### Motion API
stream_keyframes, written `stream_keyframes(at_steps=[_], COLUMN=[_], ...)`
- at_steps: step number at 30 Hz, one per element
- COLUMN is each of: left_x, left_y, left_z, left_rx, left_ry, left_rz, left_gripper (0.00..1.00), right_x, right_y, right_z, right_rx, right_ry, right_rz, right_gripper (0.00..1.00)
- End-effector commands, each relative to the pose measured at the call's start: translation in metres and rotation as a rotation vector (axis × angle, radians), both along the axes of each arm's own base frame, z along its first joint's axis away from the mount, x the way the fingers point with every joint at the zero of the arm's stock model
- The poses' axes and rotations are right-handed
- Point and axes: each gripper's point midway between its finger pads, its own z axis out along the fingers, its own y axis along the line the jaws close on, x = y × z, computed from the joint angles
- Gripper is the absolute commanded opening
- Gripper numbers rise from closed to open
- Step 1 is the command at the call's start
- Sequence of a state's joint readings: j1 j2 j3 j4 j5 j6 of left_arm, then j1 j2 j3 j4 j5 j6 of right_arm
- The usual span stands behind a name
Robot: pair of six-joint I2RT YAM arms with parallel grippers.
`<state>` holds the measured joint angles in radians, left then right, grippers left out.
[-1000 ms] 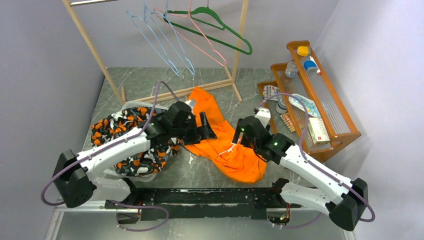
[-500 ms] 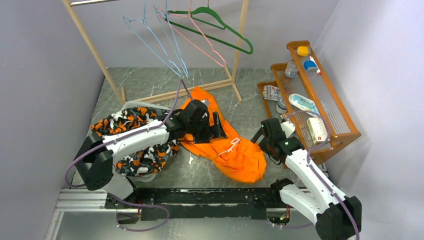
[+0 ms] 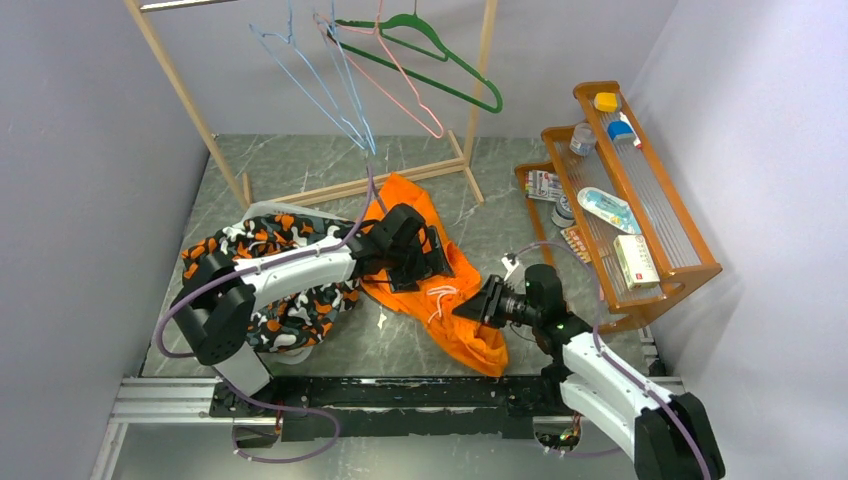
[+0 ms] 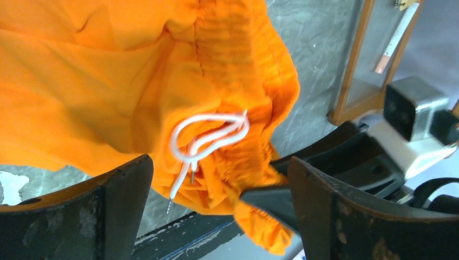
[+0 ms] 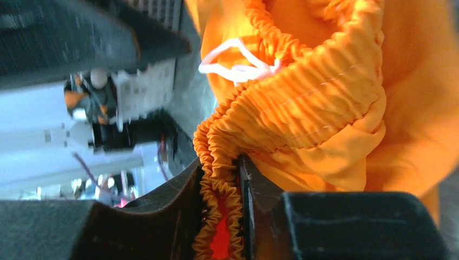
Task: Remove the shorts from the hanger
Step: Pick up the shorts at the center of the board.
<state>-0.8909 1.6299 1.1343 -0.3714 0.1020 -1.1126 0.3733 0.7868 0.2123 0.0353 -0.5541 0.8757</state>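
Right jaws swung in, clamping shorts (image 3: 480, 345), waist nearest, lengthwise fore-aft; left jaws wide.

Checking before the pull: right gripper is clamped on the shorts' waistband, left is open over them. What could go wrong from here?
1. The right gripper pinches only the gathered edge of the waistband. That stretchy edge may slip out under a pull.
2. The white drawstring loops loose between the fingers of the open left gripper. Closing or lifting there could snag it.
3. Both grippers sit very close together over the shorts, so a move by either could bump the other.
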Motion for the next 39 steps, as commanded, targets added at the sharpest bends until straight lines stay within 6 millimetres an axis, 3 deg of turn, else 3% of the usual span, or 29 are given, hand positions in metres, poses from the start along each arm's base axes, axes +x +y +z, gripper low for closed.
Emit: stream_keyframes(at_steps=[1, 6, 10, 14, 20, 23, 27, 32, 35, 39], left_x=[0.018, 0.016, 0.005, -0.005, -0.025, -0.033, -0.032, -0.026, -0.032, -0.057], left_y=[-0.008, -0.017, -0.019, -0.03, -0.038, -0.042, -0.03, -0.021, -0.041, -0.063], left_z=[0.006, -0.019, -0.041, -0.04, -0.059, -0.054, -0.042, -0.007, 0.013, 0.007], left_rx=[-0.008, 0.073, 0.111, 0.066, 0.184, 0.211, 0.214, 0.132, -0.012, -0.031], left_ry=[-0.02, 0.066, 0.121, 0.094, 0.104, 0.078, 0.055, -0.03, -0.085, -0.03], left_rz=[0.042, -0.015, -0.055, -0.131, -0.266, -0.285, -0.191, -0.118, -0.218, -0.414], left_gripper=[0.98, 0.97, 0.97, 0.97, 0.96, 0.96, 0.97, 0.97, 0.97, 0.94], right_x=[-0.036, -0.064, -0.068, -0.074, -0.073, -0.07, -0.066, -0.066, -0.068, -0.07], right_y=[0.026, 0.032, 0.027, 0.023, 0.024, 0.024, 0.023, 0.023, 0.025, 0.026], right_z=[0.016, 0.006, -0.013, -0.03, -0.033, -0.033, -0.033, -0.031, -0.026, -0.019], right_rx=[0.115, 0.143, 0.092, 0.079, 0.067, 0.06, 0.059, 0.08, 0.112, 0.145], right_ry=[-0.129, -0.152, -0.132, -0.114, -0.131, -0.141, -0.146, -0.161, -0.176, -0.212], right_rz=[0.296, 0.413, 0.405, 0.407, 0.429, 0.421, 0.388, 0.368, 0.372, 0.38], right_gripper=[0.29, 0.28, 0.29, 0.29, 0.3, 0.3, 0.3, 0.31, 0.34, 0.4])
